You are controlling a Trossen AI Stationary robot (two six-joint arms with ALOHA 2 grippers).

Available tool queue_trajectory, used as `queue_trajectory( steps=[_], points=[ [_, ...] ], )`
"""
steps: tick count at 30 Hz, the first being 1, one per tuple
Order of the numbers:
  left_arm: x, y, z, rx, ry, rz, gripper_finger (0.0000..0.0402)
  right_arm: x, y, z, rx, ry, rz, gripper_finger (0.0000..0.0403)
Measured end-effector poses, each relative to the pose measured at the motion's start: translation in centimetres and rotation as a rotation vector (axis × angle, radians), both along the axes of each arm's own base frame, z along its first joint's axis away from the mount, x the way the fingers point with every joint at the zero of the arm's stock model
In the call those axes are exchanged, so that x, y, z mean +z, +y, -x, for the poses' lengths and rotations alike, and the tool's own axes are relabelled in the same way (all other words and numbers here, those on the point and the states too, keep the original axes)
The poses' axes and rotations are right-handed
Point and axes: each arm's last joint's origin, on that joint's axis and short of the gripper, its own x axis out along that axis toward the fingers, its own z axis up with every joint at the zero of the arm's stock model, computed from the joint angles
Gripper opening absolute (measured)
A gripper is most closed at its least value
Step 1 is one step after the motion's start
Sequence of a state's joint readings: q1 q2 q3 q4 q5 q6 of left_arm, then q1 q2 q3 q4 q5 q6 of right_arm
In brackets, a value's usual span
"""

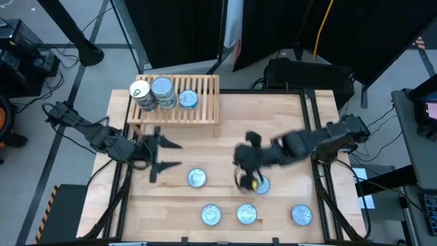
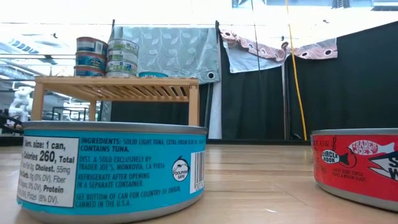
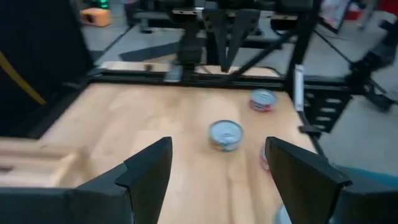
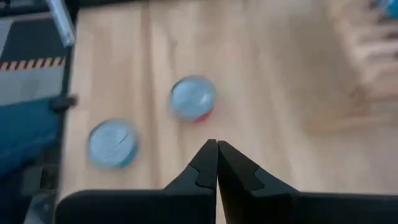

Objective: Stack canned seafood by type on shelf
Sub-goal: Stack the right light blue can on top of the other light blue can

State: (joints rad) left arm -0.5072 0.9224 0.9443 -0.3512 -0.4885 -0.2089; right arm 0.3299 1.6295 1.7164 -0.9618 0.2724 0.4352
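Observation:
The slatted wooden shelf (image 1: 199, 109) stands at the table's far left and bears two stacks of tins (image 1: 141, 94) (image 1: 162, 92) and a single tin (image 1: 188, 100). The stacks (image 2: 91, 56) (image 2: 122, 57) also show in the low view. Loose tins lie on the table: one at mid-table (image 1: 196, 178), one beside my right gripper (image 1: 261, 185), and three along the near edge (image 1: 212, 215) (image 1: 246, 214) (image 1: 301, 215). My left gripper (image 1: 167, 154) hovers open in front of the shelf, nothing between its fingers (image 3: 214, 180). My right gripper (image 4: 216, 155) is shut and empty above mid-table (image 1: 240, 178).
Bare tabletop lies between the shelf and the loose tins. In the low view a blue-labelled tin (image 2: 112, 171) and a red-labelled tin (image 2: 357, 165) stand close to the near edge. Black frame rails (image 1: 315, 116) border the table's sides.

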Motion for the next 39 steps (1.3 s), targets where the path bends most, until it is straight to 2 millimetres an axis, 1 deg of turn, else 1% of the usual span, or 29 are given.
queue_trajectory(
  steps=[4, 8, 10, 14, 17, 19, 22, 24, 28, 31, 35, 39],
  points=[
    [-1.5, -1.9, -2.9, -0.094, 0.033, -0.032, 0.0265, -1.1, 4.7, 2.0, -0.026, 0.051, 0.007, 0.0001],
    [-3.3, -3.4, -5.1, -0.192, 0.080, -0.031, 0.0265, -3.1, 8.4, 3.2, -0.072, 0.124, -0.002, 0.0001],
    [-4.1, -3.9, -5.9, -0.222, 0.097, -0.025, 0.0265, -4.4, 9.6, 3.5, -0.110, 0.176, 0.004, 0.0001],
    [-5.4, -4.7, -7.0, -0.236, 0.132, -0.024, 0.0265, -8.5, 11.7, 3.5, -0.159, 0.366, 0.045, 0.0001],
    [-6.2, -5.2, -7.7, -0.233, 0.150, -0.021, 0.0265, -11.2, 13.0, 3.4, -0.154, 0.497, 0.088, 0.0000],
    [-6.7, -5.4, -8.1, -0.233, 0.159, -0.025, 0.0265, -12.9, 13.5, 3.4, -0.144, 0.565, 0.151, 0.0000],
    [-7.2, -5.8, -8.8, -0.234, 0.150, -0.023, 0.0265, -15.2, 13.3, 4.3, -0.166, 0.639, 0.251, 0.0000],
    [-7.6, -6.0, -9.2, -0.233, 0.146, -0.022, 0.0265, -16.3, 12.6, 5.1, -0.188, 0.644, 0.249, 0.0000],
    [-8.5, -6.3, -9.8, -0.229, 0.162, -0.027, 0.0265, -17.0, 11.2, 6.8, -0.195, 0.559, 0.154, 0.0000],
    [-9.1, -6.5, -10.1, -0.225, 0.180, -0.031, 0.0265, -17.5, 10.0, 7.9, -0.148, 0.464, 0.054, 0.0000],
    [-9.5, -6.6, -10.3, -0.223, 0.191, -0.034, 0.0265, -19.2, 7.9, 9.5, -0.129, 0.403, -0.067, 0.0000],
    [-9.5, -6.6, -10.3, -0.223, 0.191, -0.035, 0.0265, -20.6, 6.4, 10.5, -0.157, 0.360, -0.127, 0.0000]
  ],
)
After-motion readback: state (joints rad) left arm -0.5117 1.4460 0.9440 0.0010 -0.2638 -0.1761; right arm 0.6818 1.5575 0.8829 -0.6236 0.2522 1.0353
